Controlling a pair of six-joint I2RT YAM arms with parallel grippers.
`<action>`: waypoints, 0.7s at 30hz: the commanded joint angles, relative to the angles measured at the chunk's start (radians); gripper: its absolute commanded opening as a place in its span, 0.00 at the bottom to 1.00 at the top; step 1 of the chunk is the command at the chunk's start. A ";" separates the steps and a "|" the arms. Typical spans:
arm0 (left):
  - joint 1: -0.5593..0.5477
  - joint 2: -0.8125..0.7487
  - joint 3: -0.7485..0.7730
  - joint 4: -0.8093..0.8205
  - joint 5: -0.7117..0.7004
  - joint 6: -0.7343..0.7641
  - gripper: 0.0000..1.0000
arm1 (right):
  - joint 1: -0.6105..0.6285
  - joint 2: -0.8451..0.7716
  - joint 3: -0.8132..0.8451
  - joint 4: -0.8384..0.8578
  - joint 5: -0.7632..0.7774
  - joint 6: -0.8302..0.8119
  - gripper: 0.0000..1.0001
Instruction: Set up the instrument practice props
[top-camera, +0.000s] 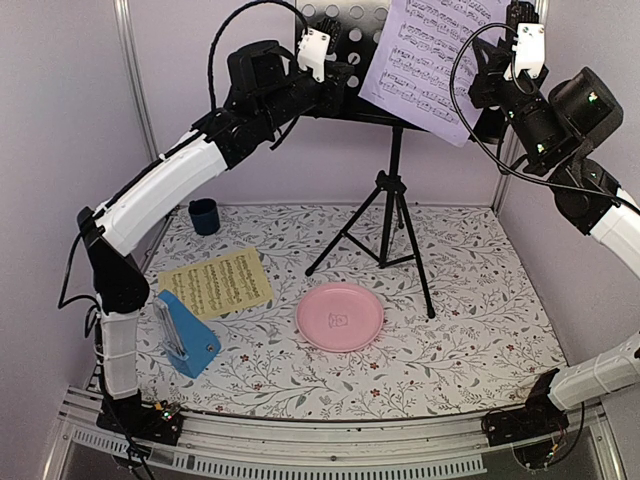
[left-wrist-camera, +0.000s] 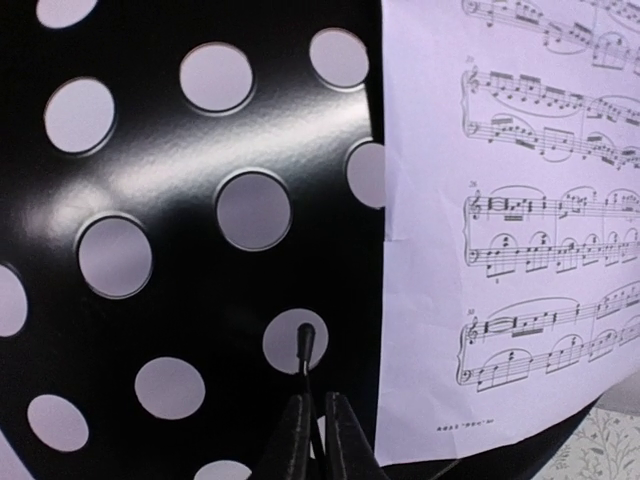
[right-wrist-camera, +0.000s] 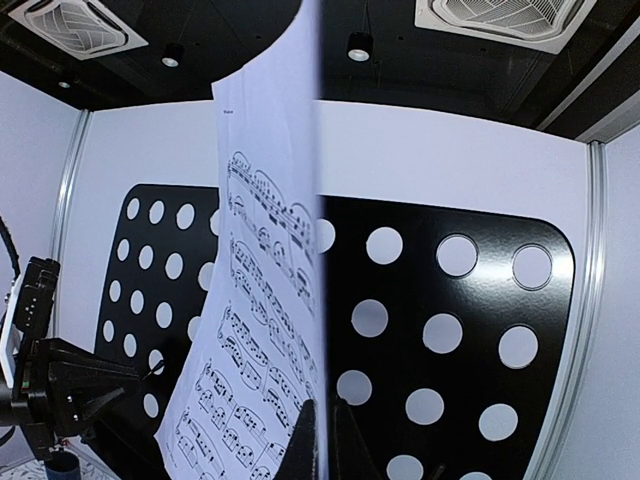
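Observation:
The black music stand is at the back centre on its tripod. Its perforated desk fills the left wrist view. My left gripper is at the desk's lower edge. Its jaws stand almost together around a thin black-tipped holder wire, and I cannot tell if they pinch it. My right gripper is shut on the edge of the lilac sheet of music, holding it in front of the desk's right half. The yellow sheet lies flat at the table's left. The blue metronome stands near the front left.
A pink round plate lies in front of the tripod legs. A small dark blue cup stands at the back left. White walls close in the left and right sides, and a metal rail runs along the near edge.

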 joint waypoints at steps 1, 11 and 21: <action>-0.009 0.000 0.013 -0.014 -0.004 -0.002 0.03 | -0.011 0.001 -0.004 0.026 -0.008 0.003 0.00; -0.017 -0.132 -0.188 0.165 0.035 0.034 0.00 | -0.017 0.007 0.000 0.030 -0.009 0.001 0.00; -0.017 -0.172 -0.298 0.308 0.124 0.074 0.00 | -0.019 0.039 0.025 0.037 -0.036 -0.017 0.00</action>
